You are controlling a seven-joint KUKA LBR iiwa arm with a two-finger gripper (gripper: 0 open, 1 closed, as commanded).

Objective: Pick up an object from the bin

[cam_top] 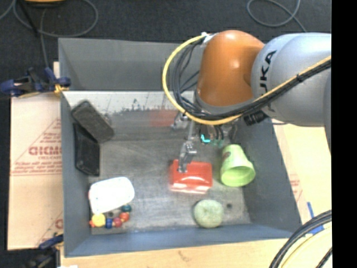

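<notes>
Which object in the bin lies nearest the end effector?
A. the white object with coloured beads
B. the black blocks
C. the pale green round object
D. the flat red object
D: the end effector is directly over the flat red object in the middle of the bin; the other three lie farther away.

Cup [236, 166] right of packet [192, 177] (perhaps touching)

In my bin [111, 66] I count 2 black blocks [92, 120], 1 white case [111, 193], 1 cluster of coloured beads [110, 219], 1 red packet [192, 176], 1 green cup [237, 165] and 1 pale green round pad [208, 213].
</notes>
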